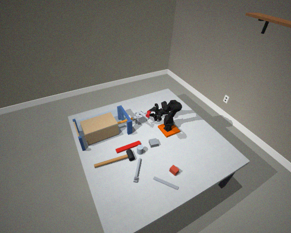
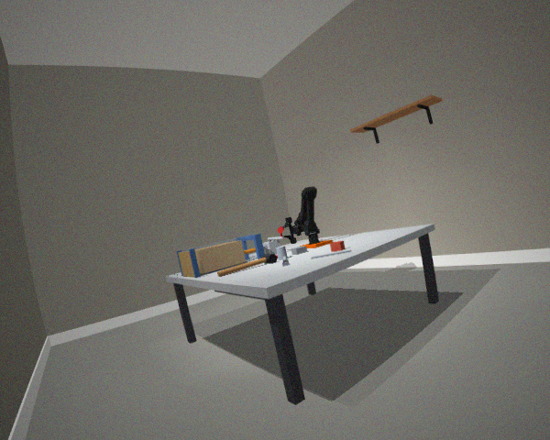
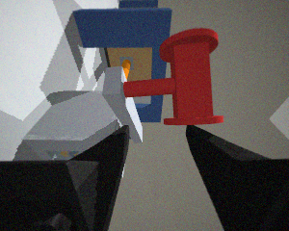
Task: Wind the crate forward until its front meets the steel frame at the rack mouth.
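Note:
The tan crate (image 1: 100,126) (image 2: 221,258) sits flat in the cubby, behind the blue steel frame (image 1: 129,126) (image 3: 120,30). A gap shows between its front and the frame. An orange strap (image 1: 122,122) (image 3: 126,68) runs from it through the frame towards the grey winch (image 2: 272,245) (image 3: 69,117). The winch handle's grey crank arm (image 3: 117,91) stands over the winch, with its red knob (image 1: 148,114) (image 2: 280,230) (image 3: 193,82) out to one side. The key and hole are hidden. My gripper (image 1: 151,113) (image 2: 288,233) (image 3: 157,129) is open and empty, its fingertips just short of the knob.
On the bench (image 1: 203,160) lie a red bar (image 1: 128,146), a mallet (image 1: 111,160), a grey cylinder (image 1: 139,149), a grey block (image 1: 153,142), a wrench-like tool (image 1: 138,169), a flat grey bar (image 1: 165,183) and a red block (image 1: 173,170). The orange arm base (image 1: 175,130) stands beyond them.

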`<move>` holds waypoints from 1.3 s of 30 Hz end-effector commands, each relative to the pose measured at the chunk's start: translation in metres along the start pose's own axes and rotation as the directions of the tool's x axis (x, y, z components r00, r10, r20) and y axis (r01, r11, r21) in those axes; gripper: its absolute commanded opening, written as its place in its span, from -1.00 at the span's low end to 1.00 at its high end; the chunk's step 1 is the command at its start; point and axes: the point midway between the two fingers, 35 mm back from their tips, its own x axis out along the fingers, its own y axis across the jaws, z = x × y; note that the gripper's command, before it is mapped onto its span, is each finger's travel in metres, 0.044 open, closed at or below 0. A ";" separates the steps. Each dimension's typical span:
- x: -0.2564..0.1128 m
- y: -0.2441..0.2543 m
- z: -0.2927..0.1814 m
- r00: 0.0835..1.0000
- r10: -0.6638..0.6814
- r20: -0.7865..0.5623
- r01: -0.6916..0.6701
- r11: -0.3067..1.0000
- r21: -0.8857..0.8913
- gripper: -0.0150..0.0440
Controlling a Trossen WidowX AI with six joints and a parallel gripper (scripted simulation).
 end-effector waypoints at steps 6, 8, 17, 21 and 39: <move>-0.004 -0.003 0.002 1.000 -0.011 -0.013 0.011 1.000 0.018 0.32; -0.004 -0.003 0.002 1.000 -0.011 -0.013 0.011 1.000 0.018 0.32; -0.005 -0.053 -0.008 1.000 -0.009 -0.013 0.009 1.000 0.015 0.32; -0.006 -0.100 -0.001 1.000 -0.007 -0.013 0.007 1.000 0.013 0.32; -0.005 -0.100 0.000 1.000 -0.010 -0.012 0.010 1.000 0.007 0.32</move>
